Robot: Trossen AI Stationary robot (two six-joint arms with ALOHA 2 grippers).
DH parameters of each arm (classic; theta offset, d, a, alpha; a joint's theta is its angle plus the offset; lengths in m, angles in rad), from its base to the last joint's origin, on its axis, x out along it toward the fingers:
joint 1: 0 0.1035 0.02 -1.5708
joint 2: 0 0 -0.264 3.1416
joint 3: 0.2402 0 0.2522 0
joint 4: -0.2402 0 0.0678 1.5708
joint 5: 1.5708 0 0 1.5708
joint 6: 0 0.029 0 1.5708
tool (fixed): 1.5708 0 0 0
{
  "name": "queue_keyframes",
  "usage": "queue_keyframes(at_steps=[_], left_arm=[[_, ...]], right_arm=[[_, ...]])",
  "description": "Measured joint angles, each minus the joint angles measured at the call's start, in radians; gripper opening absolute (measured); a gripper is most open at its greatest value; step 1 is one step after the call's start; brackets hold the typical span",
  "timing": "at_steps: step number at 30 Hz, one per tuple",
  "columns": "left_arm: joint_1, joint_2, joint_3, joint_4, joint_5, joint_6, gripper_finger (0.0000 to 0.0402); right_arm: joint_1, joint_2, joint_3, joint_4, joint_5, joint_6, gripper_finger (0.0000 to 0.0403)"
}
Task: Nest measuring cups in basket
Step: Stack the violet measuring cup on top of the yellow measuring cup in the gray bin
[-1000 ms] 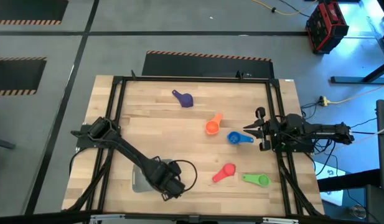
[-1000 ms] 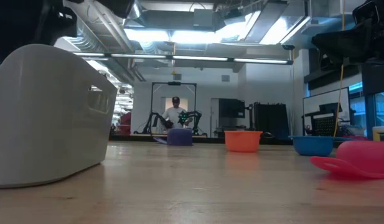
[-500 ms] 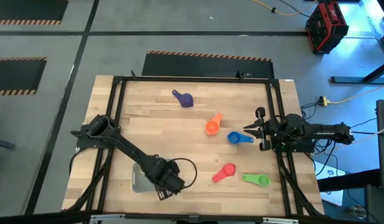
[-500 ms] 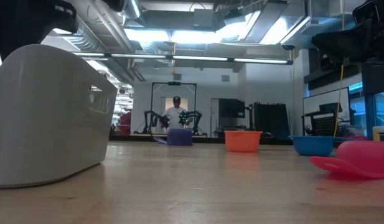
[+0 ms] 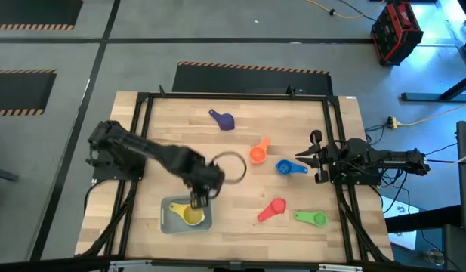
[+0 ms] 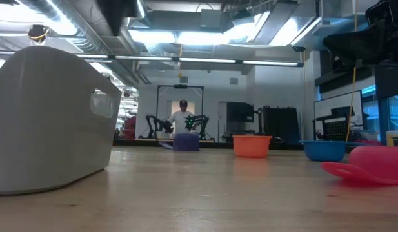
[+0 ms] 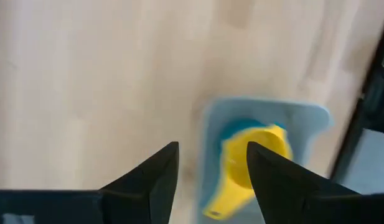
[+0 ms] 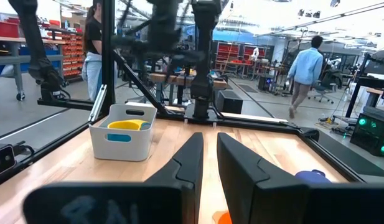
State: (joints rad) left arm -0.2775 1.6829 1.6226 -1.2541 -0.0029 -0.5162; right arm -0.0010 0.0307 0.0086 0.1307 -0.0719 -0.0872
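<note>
1. High view: the basket (image 5: 169,219) sits near the front edge of the worktop (image 5: 186,126), left of centre, with the yellow cup (image 5: 192,216) lying inside it. The left tool (image 5: 199,200) hangs just above the basket's far rim, fingers spread and holding nothing. The purple cup (image 5: 224,120) lies near the far edge with bare wood all round it; the orange cup (image 5: 257,153) and blue cup (image 5: 287,168) lie close together right of centre; the pink cup (image 5: 273,209) and green cup (image 5: 313,218) lie near the front right. The right tool (image 5: 300,157) waits at the right edge, just beside the blue cup, fingers nearly pressed together, empty
2. Low view: the basket (image 6: 50,116) fills the left; purple (image 6: 186,142), orange (image 6: 251,145), blue (image 6: 324,150) and pink (image 6: 373,164) cups stand apart across open wood
3. Left wrist view: the yellow cup (image 7: 251,165) lies in the basket (image 7: 307,121), teal showing under it, between the spread fingers (image 7: 151,180)
4. Right wrist view: the basket (image 8: 123,140) stands beside the worktop's frame rail, yellow showing over its rim
</note>
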Motion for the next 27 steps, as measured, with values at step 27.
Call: queue_keyframes(at_steps=[27], left_arm=[[0.824,0.023,0.002,0.206,0.062,0.774,0.0183]], right_arm=[[0.000,0.000,0.000,0.000,0.000,0.000,0.0053]])
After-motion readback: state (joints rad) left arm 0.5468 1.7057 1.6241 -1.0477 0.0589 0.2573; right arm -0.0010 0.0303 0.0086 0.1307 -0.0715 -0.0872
